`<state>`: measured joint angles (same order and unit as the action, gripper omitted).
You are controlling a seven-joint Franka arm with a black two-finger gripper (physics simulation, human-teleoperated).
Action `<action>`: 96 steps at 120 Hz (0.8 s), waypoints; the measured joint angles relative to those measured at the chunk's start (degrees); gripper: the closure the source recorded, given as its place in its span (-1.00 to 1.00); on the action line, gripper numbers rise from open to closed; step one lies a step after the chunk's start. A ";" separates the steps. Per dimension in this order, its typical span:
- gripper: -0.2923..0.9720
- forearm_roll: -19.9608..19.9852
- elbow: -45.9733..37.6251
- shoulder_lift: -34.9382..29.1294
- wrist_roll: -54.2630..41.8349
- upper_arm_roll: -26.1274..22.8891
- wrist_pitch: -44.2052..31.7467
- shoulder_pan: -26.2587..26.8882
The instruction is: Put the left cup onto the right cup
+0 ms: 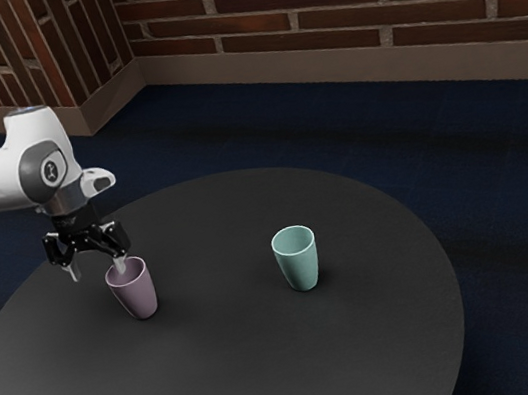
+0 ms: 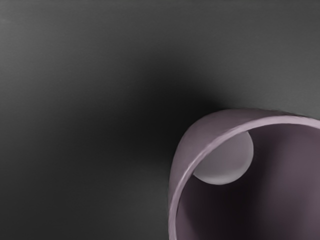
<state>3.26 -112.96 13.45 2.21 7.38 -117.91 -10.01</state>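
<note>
The purple cup (image 1: pixel 134 292) stands upright on the tabletop (image 1: pixel 231 365), well apart from the teal cup (image 1: pixel 296 258), with the tool (image 1: pixel 97 269) spread apart at its rim, so the grasping step seems in hand: next, close on the wall.

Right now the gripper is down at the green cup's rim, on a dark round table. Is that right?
Not quite. The gripper is at the rim of the purple cup, not the green cup, as the exterior view shows. The green cup stands apart, toward that view's right. The table is dark and round, as you said.
</note>
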 joint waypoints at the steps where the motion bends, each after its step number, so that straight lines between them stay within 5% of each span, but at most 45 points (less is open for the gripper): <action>1: -0.54 0.00 0.00 0.02 0.00 0.00 -0.02 0.00; 56: -0.53 0.62 0.03 1.93 0.13 0.00 -1.16 0.00; 96: -0.35 0.99 0.15 2.57 0.17 0.00 -1.63 0.00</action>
<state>4.26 -112.81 16.02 2.38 7.38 -119.54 -10.02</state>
